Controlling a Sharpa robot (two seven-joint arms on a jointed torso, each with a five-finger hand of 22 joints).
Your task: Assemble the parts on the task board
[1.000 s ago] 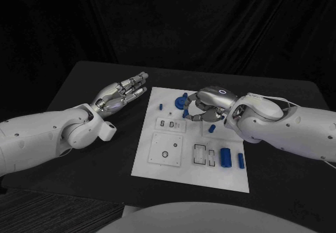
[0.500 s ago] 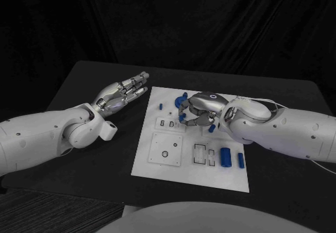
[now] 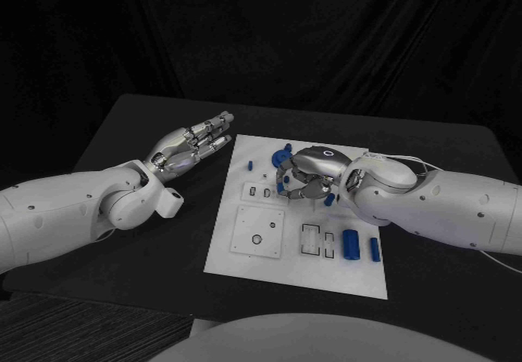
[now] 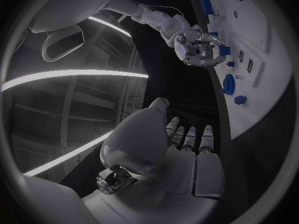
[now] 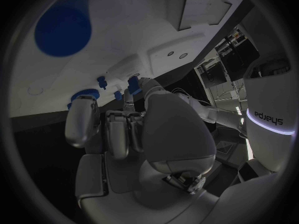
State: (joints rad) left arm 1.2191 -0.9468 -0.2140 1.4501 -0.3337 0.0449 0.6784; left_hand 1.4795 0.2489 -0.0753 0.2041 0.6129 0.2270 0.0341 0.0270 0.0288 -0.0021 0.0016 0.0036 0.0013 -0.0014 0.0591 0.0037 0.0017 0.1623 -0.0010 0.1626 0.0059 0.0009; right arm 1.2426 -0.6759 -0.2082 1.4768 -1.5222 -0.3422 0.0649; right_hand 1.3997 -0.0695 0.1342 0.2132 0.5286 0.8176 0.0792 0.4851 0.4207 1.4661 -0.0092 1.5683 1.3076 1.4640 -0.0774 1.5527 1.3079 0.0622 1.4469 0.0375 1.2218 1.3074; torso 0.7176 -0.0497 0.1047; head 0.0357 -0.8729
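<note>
**What can't be made out**

The right hand (image 3: 308,172) covers part of the white board (image 3: 272,260), near its far edge. Its fingers curl down over the surface; whether they hold a blue piece is unclear. A round blue part (image 3: 282,157) is half hidden behind that hand. In the right wrist view, a large blue shape (image 5: 62,27) is blurred.

Dim overall: the black table (image 3: 130,249) and backdrop swallow light, while the white task board (image 3: 293,264) stands out brightly. The wrist views bend straight edges strongly (fisheye), with bright strip lights streaking the left wrist view.
</note>
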